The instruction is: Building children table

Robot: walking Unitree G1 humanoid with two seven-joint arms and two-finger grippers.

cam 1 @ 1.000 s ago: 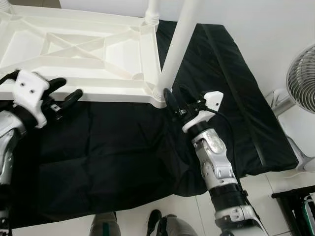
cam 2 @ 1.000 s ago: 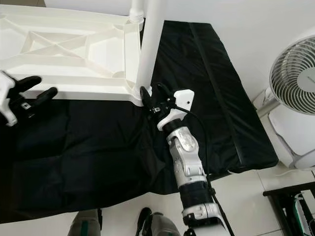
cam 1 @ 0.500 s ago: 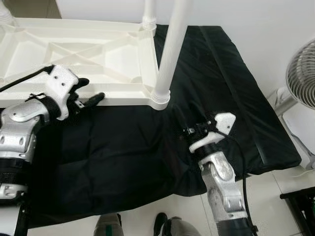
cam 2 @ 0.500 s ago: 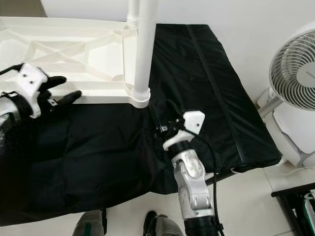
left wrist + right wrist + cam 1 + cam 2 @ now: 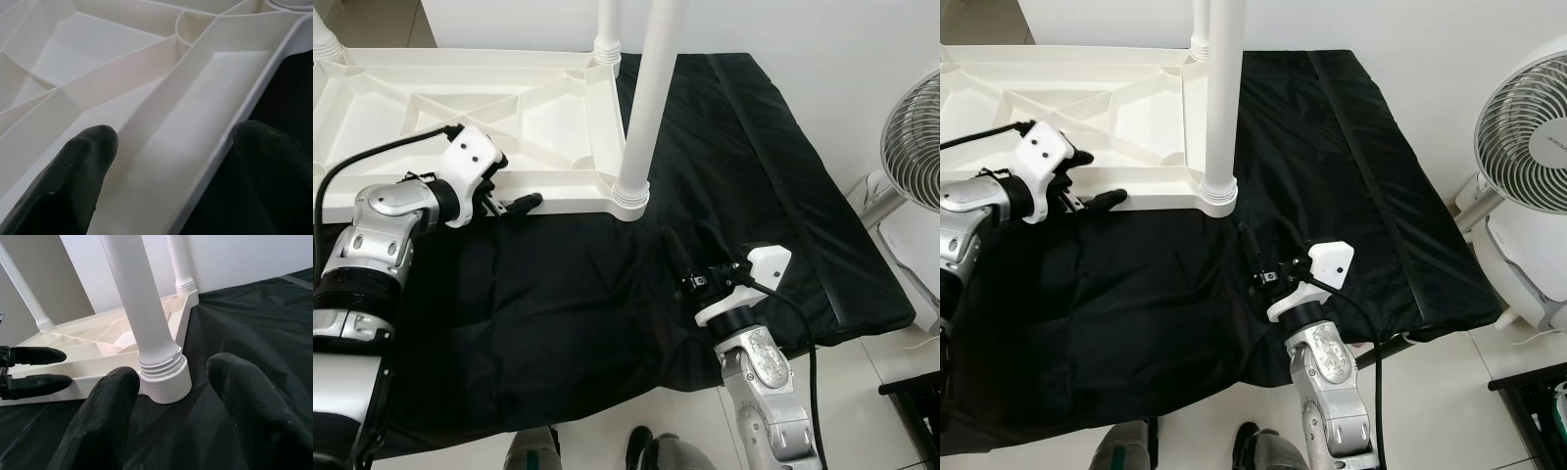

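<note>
The white plastic children's table [image 5: 421, 108] lies upside down on a black cloth [image 5: 558, 304]. Its near right leg [image 5: 648, 98] stands upright in the corner socket [image 5: 630, 196]; the same leg [image 5: 142, 298] appears in the right wrist view. My left gripper [image 5: 1097, 178] is open at the table's front rim [image 5: 230, 112], one finger over the ribbed underside, the other over the cloth. My right gripper [image 5: 1261, 247] is open above the cloth, a short way in front of that leg and not touching it.
Two more legs [image 5: 607, 29] rise at the far corners. A white fan [image 5: 1528, 127] stands on the floor to the right, beside the cloth's edge. A dark rack [image 5: 1528, 392] sits at the lower right. Tiled floor runs along the near edge.
My right gripper has let go of the leg's base and drawn back toward me. My left gripper has moved right to the table's front rim. The camera has shifted.
</note>
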